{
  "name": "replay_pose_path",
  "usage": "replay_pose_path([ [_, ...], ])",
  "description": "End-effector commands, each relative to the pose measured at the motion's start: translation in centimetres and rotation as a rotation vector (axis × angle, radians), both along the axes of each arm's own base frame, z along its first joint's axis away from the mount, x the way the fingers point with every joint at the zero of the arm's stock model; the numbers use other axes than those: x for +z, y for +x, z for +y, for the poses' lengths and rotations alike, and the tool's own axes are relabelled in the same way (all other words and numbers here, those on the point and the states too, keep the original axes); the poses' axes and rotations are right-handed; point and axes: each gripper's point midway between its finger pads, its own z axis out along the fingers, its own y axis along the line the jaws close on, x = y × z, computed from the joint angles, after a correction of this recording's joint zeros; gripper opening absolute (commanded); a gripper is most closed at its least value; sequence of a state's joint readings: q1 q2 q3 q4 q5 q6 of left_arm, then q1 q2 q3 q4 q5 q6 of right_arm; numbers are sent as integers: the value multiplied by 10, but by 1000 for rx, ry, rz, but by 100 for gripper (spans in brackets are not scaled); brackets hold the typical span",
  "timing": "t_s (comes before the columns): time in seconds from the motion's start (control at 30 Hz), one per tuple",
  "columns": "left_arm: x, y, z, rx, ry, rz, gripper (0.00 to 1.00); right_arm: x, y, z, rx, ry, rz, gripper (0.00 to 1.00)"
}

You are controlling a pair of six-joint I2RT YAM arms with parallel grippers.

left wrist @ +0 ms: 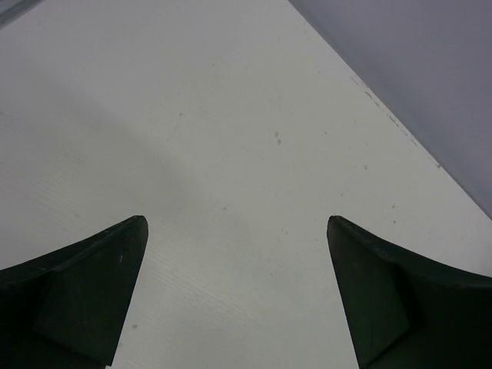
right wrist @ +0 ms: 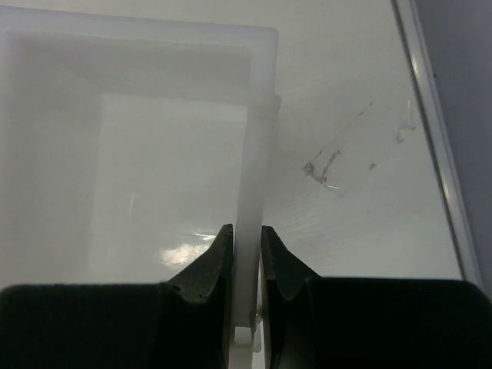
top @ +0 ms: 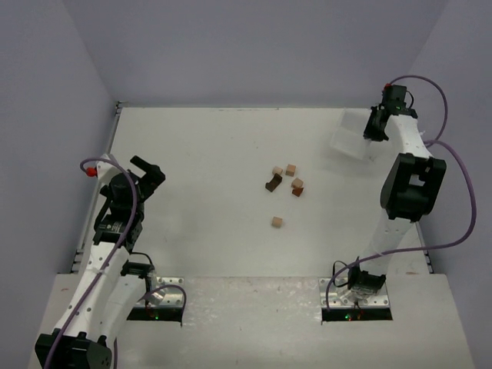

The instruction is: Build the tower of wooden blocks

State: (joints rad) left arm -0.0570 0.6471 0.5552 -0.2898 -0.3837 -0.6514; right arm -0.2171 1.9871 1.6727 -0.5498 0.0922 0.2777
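Mid-table: at least six tiny wood blocks, loose, none stacked. At least five clustered, tan, reddish-brown and one dark brown; one pale cube apart, nearer the arms. Far right: one clear plastic tray, rectangular, thin-walled. Clamped on its wall: right gripper. Spread wide above matt white table, holding nothing: left gripper.
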Motion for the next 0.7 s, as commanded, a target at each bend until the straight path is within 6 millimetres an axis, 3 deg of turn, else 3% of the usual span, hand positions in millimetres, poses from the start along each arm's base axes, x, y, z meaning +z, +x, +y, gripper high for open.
replay_pose_path([
  [0.0, 16, 11, -6, -46, 0, -49, 100, -32, 1, 2, -67, 145, 26, 0],
  [0.13, 16, 13, -9, -61, -5, -50, 100, -57, -3, -7, -92, 136, 79, 4],
  [0.2, 16, 13, -10, -65, -4, -51, 100, -62, -4, -9, -104, 134, 91, 18],
  [0.23, 16, 13, -10, -65, -4, -51, 100, -63, -6, -9, -109, 134, 93, 42],
  [0.27, 16, 13, -10, -66, -3, -52, 100, -61, -8, -8, -110, 134, 90, 87],
  [0.3, 17, 13, -10, -67, -4, -54, 100, -51, -10, -5, -100, 137, 68, 98],
  [0.4, 17, 13, -11, -73, -5, -57, 100, -31, -15, 8, -51, 156, 4, 99],
  [0.5, 17, 14, -14, -87, -9, -58, 100, 14, -32, 40, 51, 117, -78, 99],
  [0.6, 17, 14, -17, -104, -14, -62, 100, 34, -72, 84, 81, 67, -102, 99],
  [0.67, 18, 14, -18, -111, -12, -61, 100, 48, -100, 139, 185, 98, -158, 99],
])
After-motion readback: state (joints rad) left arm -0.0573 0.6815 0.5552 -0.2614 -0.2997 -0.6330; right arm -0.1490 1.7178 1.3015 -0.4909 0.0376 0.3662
